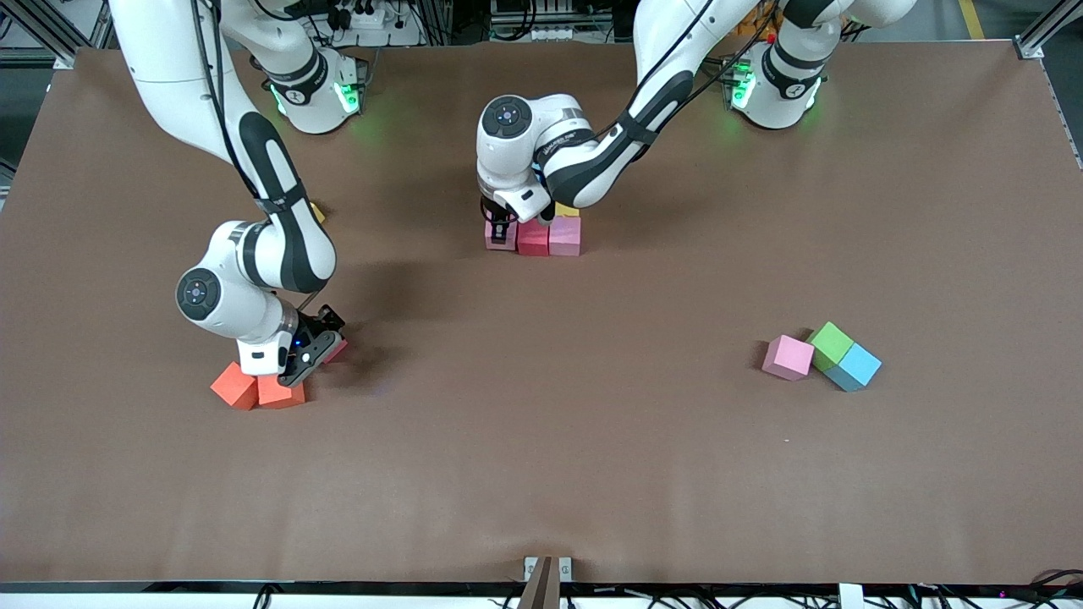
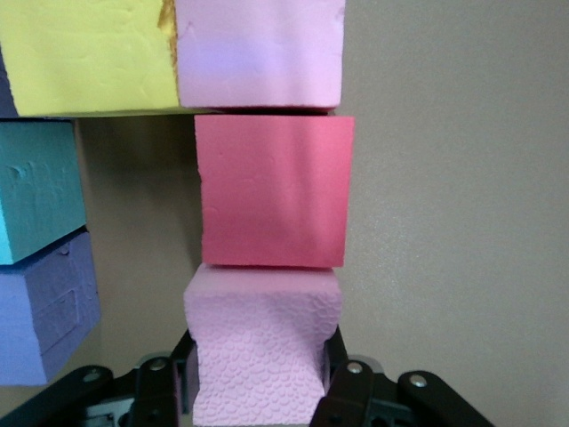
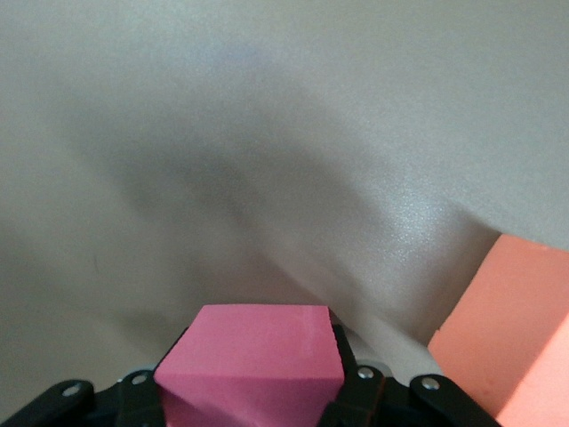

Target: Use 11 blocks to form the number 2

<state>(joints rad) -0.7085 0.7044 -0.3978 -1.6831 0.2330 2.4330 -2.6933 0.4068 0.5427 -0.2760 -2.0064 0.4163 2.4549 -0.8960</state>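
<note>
Brown matte table (image 1: 592, 474): left hand (image 2: 258, 391) grips a pink block (image 2: 262, 347), right hand (image 3: 253, 400) a hot-pink block (image 3: 253, 356).

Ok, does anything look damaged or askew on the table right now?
One flaw: the yellow block in the row being built has a torn, browned edge where it meets the pale pink block. The loose pink, green and blue blocks sit at skewed angles, but they are only waiting. Nothing else stands out.

both arms low, left claw (image 1: 501, 230) and right claw (image 1: 315, 348) clamped (wrists bent)
</note>
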